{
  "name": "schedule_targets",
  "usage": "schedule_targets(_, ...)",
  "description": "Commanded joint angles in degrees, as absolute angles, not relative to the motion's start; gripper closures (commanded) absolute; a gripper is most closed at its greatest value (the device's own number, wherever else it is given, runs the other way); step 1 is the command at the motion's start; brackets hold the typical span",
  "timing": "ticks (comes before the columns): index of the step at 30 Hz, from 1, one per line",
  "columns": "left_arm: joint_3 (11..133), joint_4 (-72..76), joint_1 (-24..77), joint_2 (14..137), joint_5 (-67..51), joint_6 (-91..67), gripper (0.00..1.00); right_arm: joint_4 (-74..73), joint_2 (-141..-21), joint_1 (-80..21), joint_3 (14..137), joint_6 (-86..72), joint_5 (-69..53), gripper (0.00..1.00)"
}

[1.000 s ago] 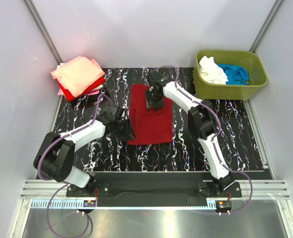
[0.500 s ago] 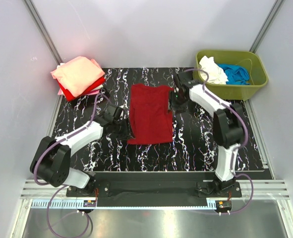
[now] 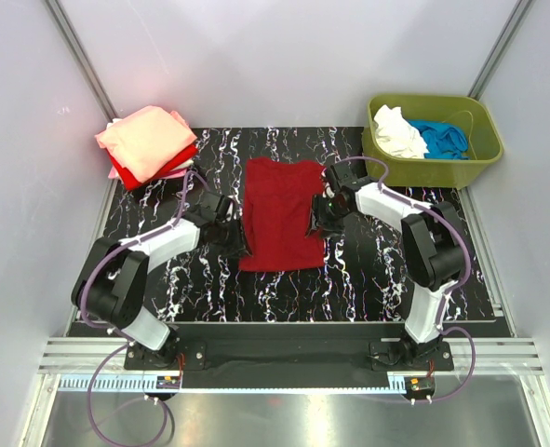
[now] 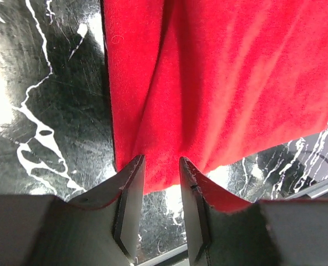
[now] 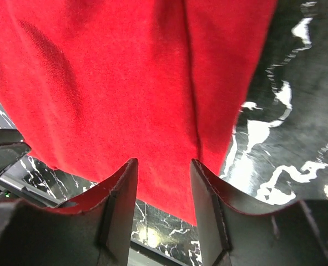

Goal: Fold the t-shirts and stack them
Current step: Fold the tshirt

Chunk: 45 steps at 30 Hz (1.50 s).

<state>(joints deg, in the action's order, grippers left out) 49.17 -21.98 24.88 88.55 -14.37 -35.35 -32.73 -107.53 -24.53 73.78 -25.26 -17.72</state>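
At the far left corner of the black marbled table [image 3: 368,270] sat a stack of folded t-shirts [image 3: 147,144]: salmon-pink on top, bright red under it, pink below that. A sliver of white showed at its left edge, and the layers hid each other too much for a sure count. The left gripper [image 3: 230,237] lay low at the left near edge of the dark red t-shirt [image 3: 282,212]. From above its fingers were lost under the wrist. Its own camera showed the two fingers [image 4: 127,205] a narrow gap apart, the hem reaching in between their tips, not pinched. The dark red t-shirt lay flat in the middle of the table, one only, folded to a long rectangle running near to far. Its sleeves were out of sight, a shallow dip marked its far edge, and a soft lengthwise crease ran near its left side. The right gripper [image 3: 319,216] rested at the shirt's right edge, about halfway along. Its fingers [image 5: 119,205] stood apart with red cloth filling the gap between them, and a seam ran just inside the right-hand one. Both wrist views cut the shirt off. At the far right stood one olive-green tub [image 3: 475,154] holding two crumpled shirts, a white shirt [image 3: 397,132] on the left and a blue shirt [image 3: 440,138] on the right, partly sunk below the rim.
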Motion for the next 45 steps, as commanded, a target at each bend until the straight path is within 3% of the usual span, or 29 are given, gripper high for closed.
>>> schedule_targets(1,50.98,-17.93,24.7,89.91,-15.82,-34.54,0.64,-29.01,-107.84,-26.37,73.39,-24.79,-19.07,0.51)
schedule_targets(11,49.04,-14.6,24.7,90.35,-17.84,-35.33,0.65,-28.3,-105.3,-27.69,68.21,-25.14,-16.88,0.57)
schedule_targets(20,46.42,-16.0,24.7,87.63,-15.3,-34.72,0.64,-32.08,-95.72,-27.6,64.43,-23.56,-12.22,0.42)
schedule_targets(27,39.03,-12.83,24.7,79.9,-12.4,-37.44,0.26,-31.64,-93.96,-27.6,59.59,-23.99,-12.39,0.36)
schedule_targets(30,37.88,-12.66,24.7,78.84,-11.43,-38.05,0.18,-31.73,-94.04,-27.6,58.89,-24.52,-12.13,0.34)
schedule_targets(36,35.43,-8.18,24.7,81.56,-13.7,-40.51,0.24,-31.46,-98.08,-27.68,59.24,-23.73,-13.62,0.42)
schedule_targets(41,34.28,-2.9,24.79,84.89,-16.61,-42.27,0.4,-32.52,-100.01,-27.69,60.99,-23.47,-14.33,0.55)
schedule_targets(45,34.98,-1.41,24.96,87.45,-18.1,-42.71,0.56,-32.96,-101.07,-27.69,61.96,-23.12,-14.85,0.59)
